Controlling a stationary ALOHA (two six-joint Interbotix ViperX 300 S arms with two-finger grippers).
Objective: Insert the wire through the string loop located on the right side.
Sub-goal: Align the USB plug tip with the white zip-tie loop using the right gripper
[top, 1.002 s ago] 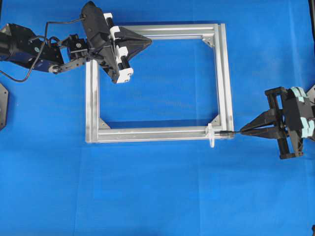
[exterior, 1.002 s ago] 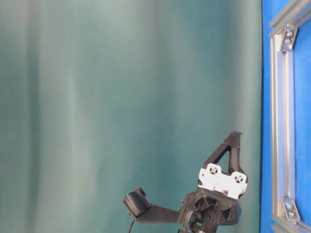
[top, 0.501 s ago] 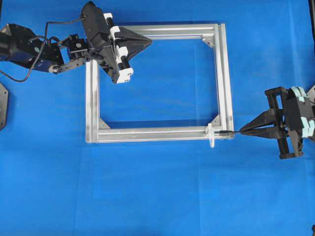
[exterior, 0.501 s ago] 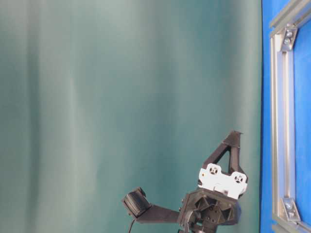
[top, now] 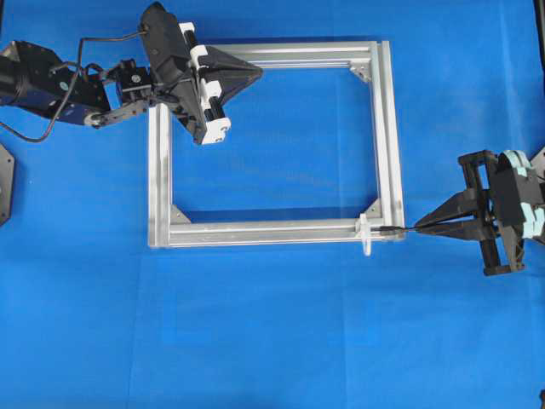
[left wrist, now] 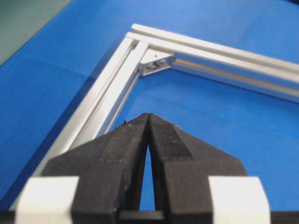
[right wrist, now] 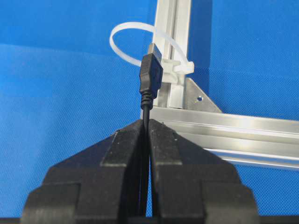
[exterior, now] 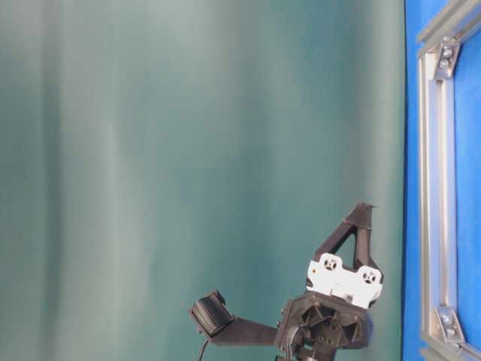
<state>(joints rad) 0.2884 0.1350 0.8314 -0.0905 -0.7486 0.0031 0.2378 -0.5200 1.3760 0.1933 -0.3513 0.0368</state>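
The wire point(right wrist: 151, 74) is a thin black cable ending in a small dark plug, and my right gripper point(right wrist: 146, 122) is shut on it just behind the plug. The plug points at the string loop point(right wrist: 179, 66), a whitish band tied to the silver frame point(right wrist: 224, 126). In the overhead view the plug point(top: 392, 230) lies over the frame's near right corner, a short gap from the loop point(top: 364, 236), with the right gripper point(top: 417, 227) to its right. My left gripper point(top: 260, 72) hovers shut and empty above the frame's far left corner point(left wrist: 107, 93).
The rectangular aluminium frame point(top: 272, 232) lies flat on the blue cloth, with triangular brackets point(top: 179, 215) in its corners. The left arm point(top: 51, 81) and its cable stretch over the far left. In the table-level view the left gripper point(exterior: 364, 205) shows to the left of the frame point(exterior: 438, 188).
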